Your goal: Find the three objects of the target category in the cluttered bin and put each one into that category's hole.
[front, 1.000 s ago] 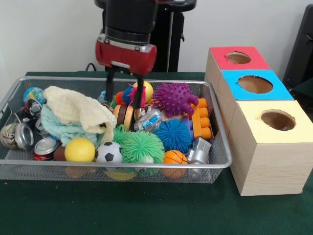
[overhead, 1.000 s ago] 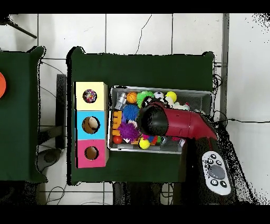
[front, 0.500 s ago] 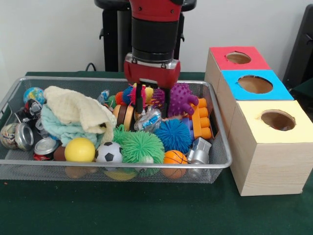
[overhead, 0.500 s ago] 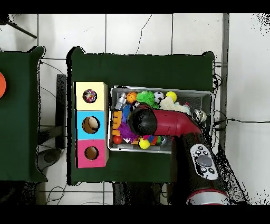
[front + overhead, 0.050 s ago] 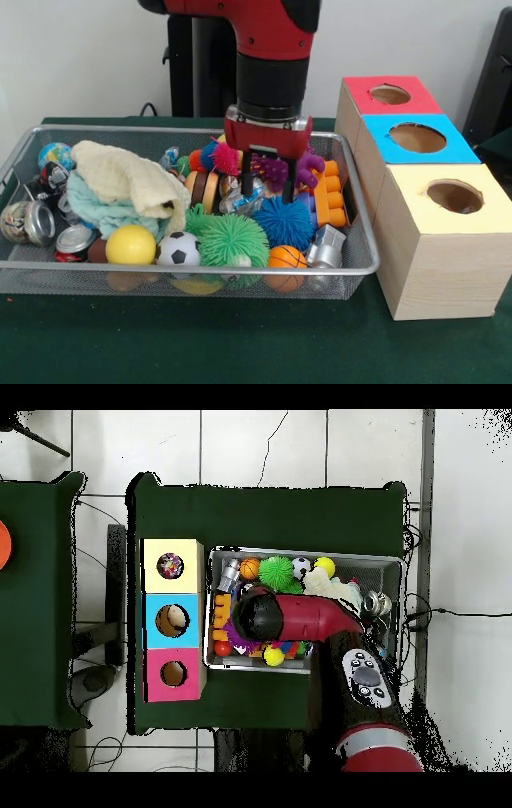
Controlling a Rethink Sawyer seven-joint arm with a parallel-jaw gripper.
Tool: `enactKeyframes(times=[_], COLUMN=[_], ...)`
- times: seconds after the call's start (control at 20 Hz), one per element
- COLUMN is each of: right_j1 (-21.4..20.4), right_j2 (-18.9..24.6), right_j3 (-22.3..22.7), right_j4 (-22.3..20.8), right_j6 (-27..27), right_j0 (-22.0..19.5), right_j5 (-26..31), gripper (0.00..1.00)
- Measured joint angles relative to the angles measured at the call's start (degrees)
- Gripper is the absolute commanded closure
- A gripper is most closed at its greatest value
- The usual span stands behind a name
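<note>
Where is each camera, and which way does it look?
Front view: sits across the table, facing the wire bin and three boxes; the red arm comes down, gripper over the purple spiky ball.
Overhead view: sits above, looking straight down; the red arm reaches up from the bottom, hiding its gripper.
Both show: bin, yellow box, arm.
</note>
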Motion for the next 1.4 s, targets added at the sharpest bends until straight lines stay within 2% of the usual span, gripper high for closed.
enactKeyframes(times=[0.15, 0.5, 0.75, 0.9, 1.4], right_j1=[1.51, 6.32, 9.24, 10.25, 12.47], right_j2=[-1.4, -8.01, -14.04, -16.35, -19.95], right_j3=[-0.16, -2.24, -4.94, -5.73, -6.31], right_j4=[0.01, 0.09, 1.8, 3.4, 5.74], right_j6=[0.0, 0.0, 0.0, 0.0, 0.0], right_j0=[1.58, 7.56, 12.75, 14.29, 13.98], right_j5=[-0.66, -1.96, -3.62, -3.64, -5.38], gripper=[0.0, 0.0, 0.0, 0.0, 0.0])
